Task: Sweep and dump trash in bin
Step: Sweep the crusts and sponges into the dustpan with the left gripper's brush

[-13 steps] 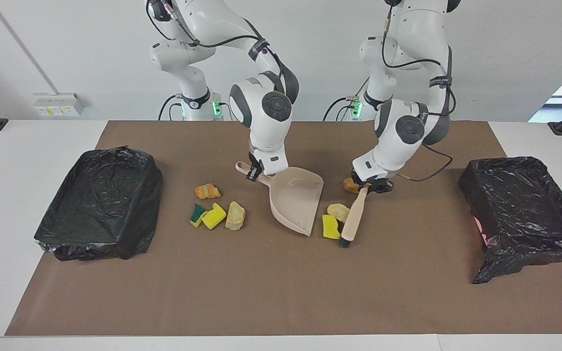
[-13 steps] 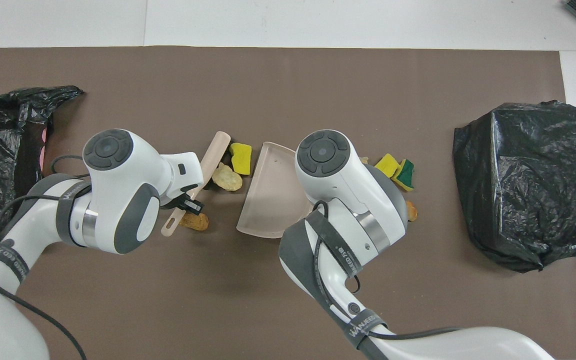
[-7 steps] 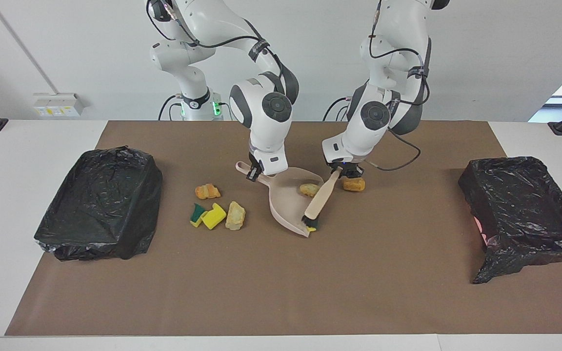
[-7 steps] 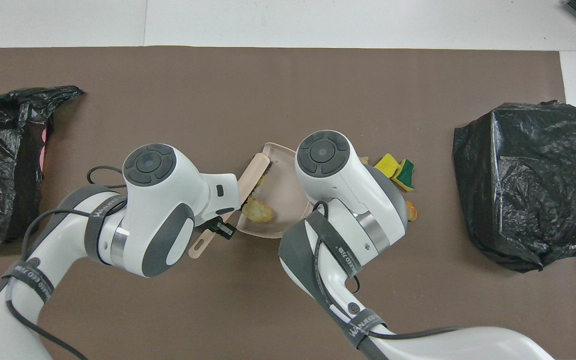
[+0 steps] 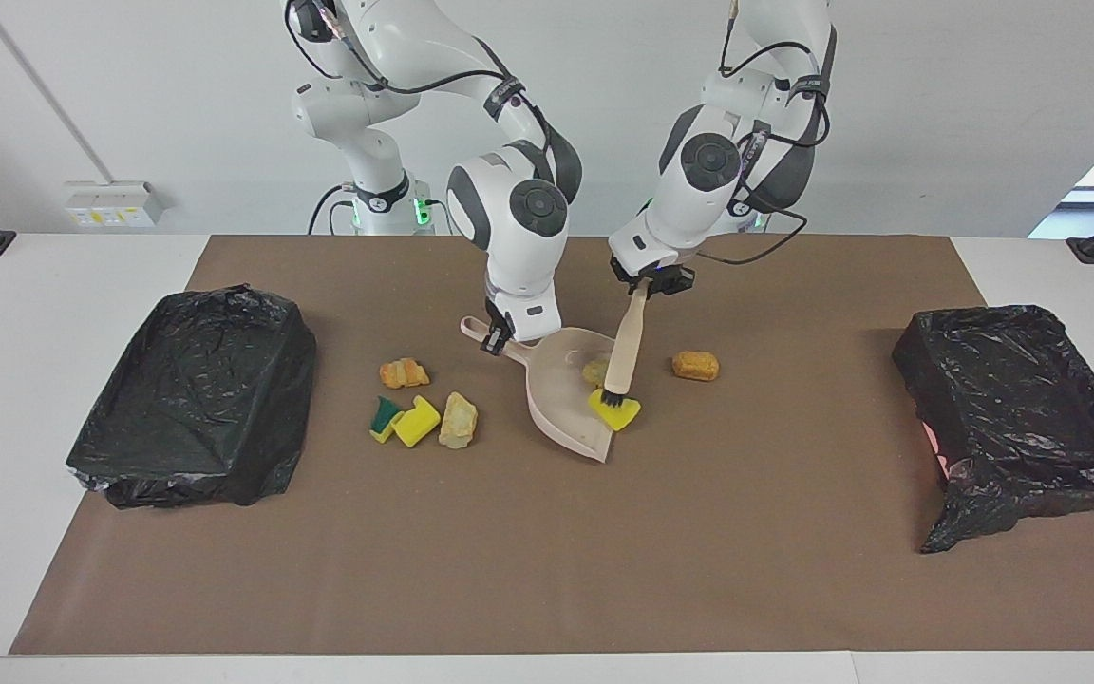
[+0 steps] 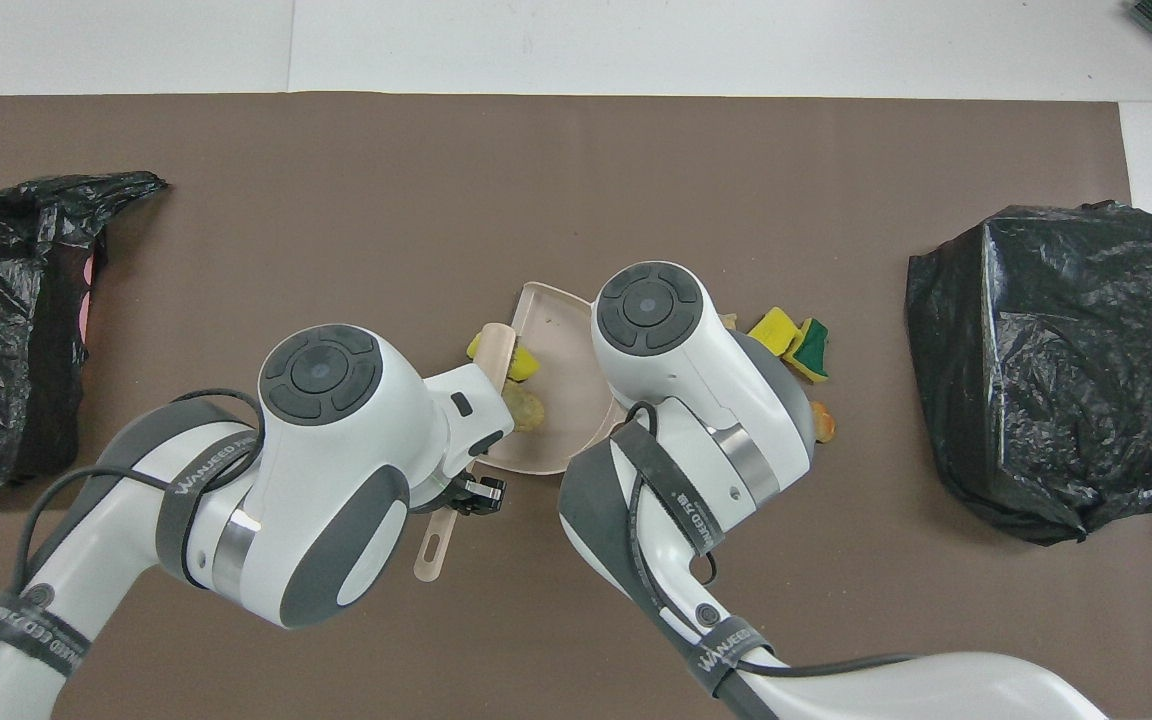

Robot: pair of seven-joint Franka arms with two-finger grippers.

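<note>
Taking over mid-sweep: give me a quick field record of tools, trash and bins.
left gripper: shut on brush, bristles at dustpan mouth
right gripper: shut on dustpan handle
in dustpan: beige scrap
at lip: yellow scrap
loose: orange-brown scrap; four scraps toward right arm's end
bins: black-lined, one at each end

From my remote station, the only lettering I can make out is "WANJEED" on the grey cable strap (image 6: pixel 726 645) around the right arm. A like strap (image 6: pixel 198 475) on the left arm shows the same word.
</note>
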